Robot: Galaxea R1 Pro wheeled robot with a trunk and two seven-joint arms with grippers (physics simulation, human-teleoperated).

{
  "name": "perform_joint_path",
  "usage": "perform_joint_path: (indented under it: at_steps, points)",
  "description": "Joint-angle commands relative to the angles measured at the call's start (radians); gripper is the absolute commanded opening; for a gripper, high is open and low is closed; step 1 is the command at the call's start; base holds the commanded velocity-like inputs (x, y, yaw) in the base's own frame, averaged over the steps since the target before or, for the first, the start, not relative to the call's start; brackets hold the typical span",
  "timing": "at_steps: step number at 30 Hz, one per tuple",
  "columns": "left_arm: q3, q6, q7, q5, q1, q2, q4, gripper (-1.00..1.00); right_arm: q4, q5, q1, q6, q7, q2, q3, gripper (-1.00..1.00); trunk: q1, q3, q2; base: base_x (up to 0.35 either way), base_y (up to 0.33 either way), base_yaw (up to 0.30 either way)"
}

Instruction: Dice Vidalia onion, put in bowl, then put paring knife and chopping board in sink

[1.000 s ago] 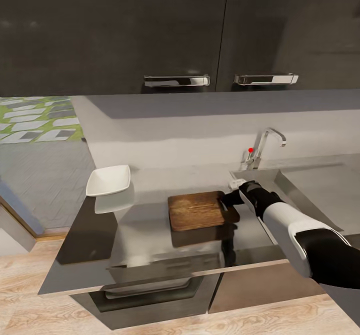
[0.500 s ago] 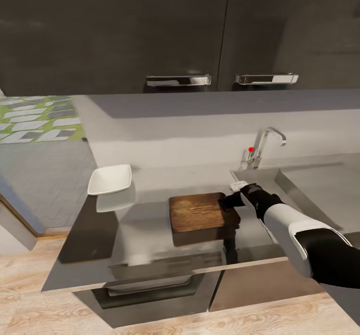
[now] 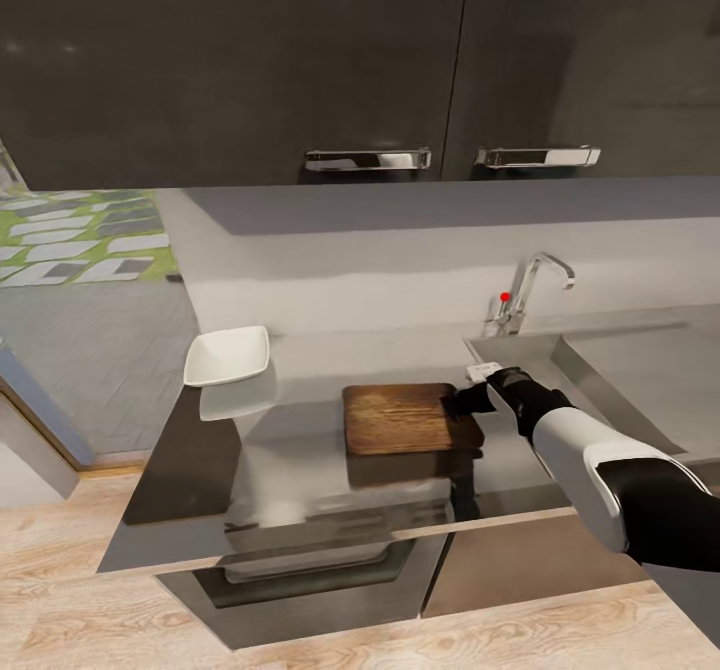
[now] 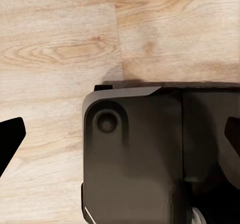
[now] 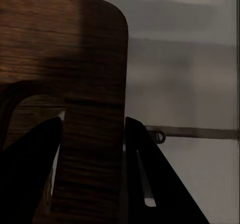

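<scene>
A home kitchen is showing: dark cabinets (image 3: 300, 60), a steel sink (image 3: 600, 370) with chrome tap (image 3: 530, 290), an oven (image 3: 310, 570) sitting beneath the desk (image 3: 300, 450).

A dark-brown wooden board (image 5: 65, 68) with a rounded corner lies on the grey table (image 5: 185, 83). Two dark fingers (image 5: 30, 174) sit on either side of the board's edge strip.

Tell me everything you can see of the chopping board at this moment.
The chopping board is a dark-brown rectangle with rounded corners and visible wood grain. It lies flat on the grey countertop, just left of the sink, with nothing on it. The right gripper is at its sink-side edge; in the right wrist view a strip of board sits between the two fingers. Whether they grip is unclear.
</scene>
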Motion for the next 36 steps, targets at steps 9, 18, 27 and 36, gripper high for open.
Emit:
perform_joint_path:
  at_steps: [9,18,27,36]
  points:
    - [0.0,-0.003,-0.001,0.0,0.0,0.0,0.0,1.0,-0.001,0.006,-0.001,0.004,-0.025,-0.001,0.005,-1.0,0.001,-0.002,-0.002,0.0,0.0,0.0]
    - [0.0,-0.002,-0.001,0.0,-0.001,0.0,0.0,1.0,0.0,0.006,-0.001,0.004,-0.028,0.0,0.005,-1.0,0.001,-0.002,-0.002,0.0,0.0,0.0]
    - [0.0,-0.002,-0.001,0.0,-0.001,-0.001,0.0,1.0,0.005,0.006,-0.001,0.001,-0.03,0.006,0.006,-1.0,0.001,-0.002,-0.002,0.0,0.0,0.0]
    - [-0.001,-0.002,-0.001,0.0,0.0,-0.001,0.0,1.0,0.005,0.006,-0.001,0.001,-0.031,0.003,0.007,-1.0,0.001,-0.002,-0.002,0.0,0.0,0.0]
